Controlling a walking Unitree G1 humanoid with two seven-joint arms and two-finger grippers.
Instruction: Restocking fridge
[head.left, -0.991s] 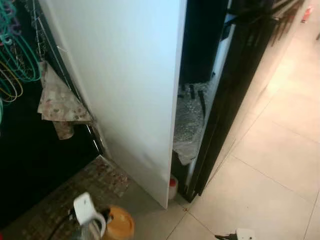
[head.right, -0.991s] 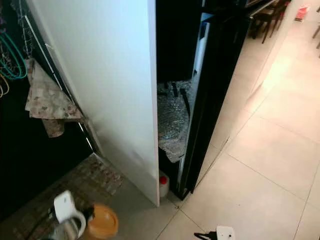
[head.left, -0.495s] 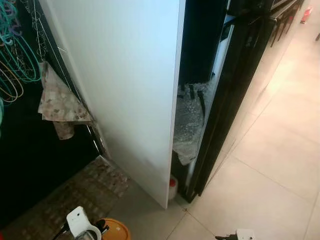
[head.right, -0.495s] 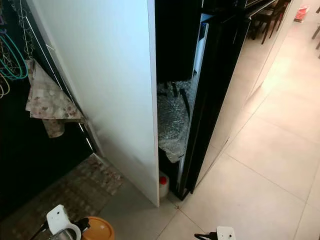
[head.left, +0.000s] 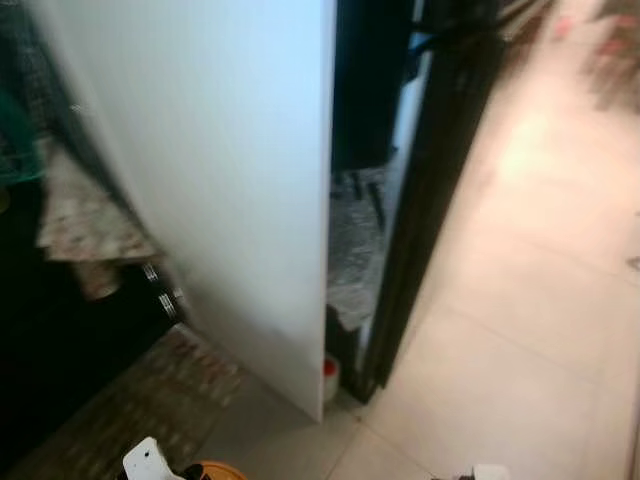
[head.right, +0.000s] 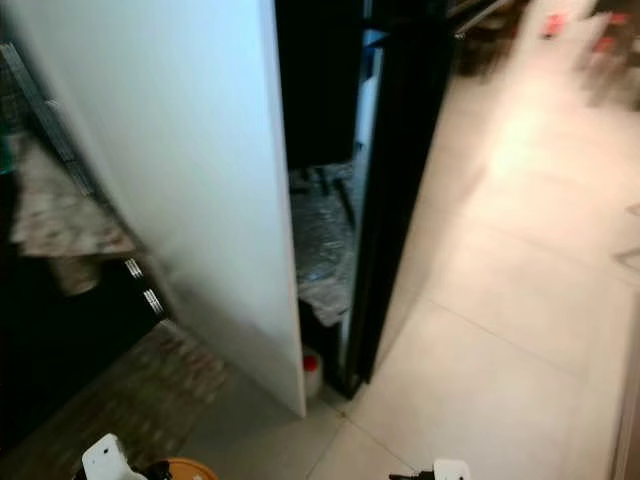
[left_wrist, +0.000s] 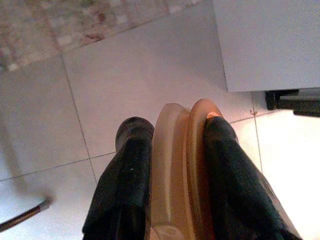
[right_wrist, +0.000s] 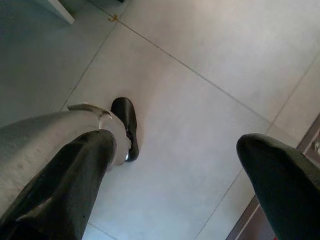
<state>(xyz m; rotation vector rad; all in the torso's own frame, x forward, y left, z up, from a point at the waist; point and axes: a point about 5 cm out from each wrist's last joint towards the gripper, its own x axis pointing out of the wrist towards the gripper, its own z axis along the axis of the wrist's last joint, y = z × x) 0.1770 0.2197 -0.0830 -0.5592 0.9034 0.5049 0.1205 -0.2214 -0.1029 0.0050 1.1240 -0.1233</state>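
Note:
A tall white panel (head.left: 220, 180) stands edge-on before me, with a black fridge door (head.left: 430, 180) ajar to its right. In the dark gap between them hangs crumpled clear plastic wrap (head.left: 350, 250). A small red-capped bottle (head.left: 329, 372) sits on the floor at the foot of the gap. My left gripper (left_wrist: 175, 130) is shut on an amber, orange-lidded container (left_wrist: 172, 165), held low over the floor tiles; its lid (head.left: 215, 470) peeks in at the bottom edge of the head view. Over bare tiles my right gripper (right_wrist: 175, 150) hangs open, holding nothing.
A patterned cloth (head.left: 85, 215) hangs on a dark rack at the left, above a speckled mat (head.left: 130, 400). Pale floor tiles (head.left: 530, 300) stretch away to the right. A black shoe-like thing is below the right gripper.
The whole picture has slid left and blurred, so the camera is moving. The orange-lidded container in my left gripper has sunk lower in the head view.

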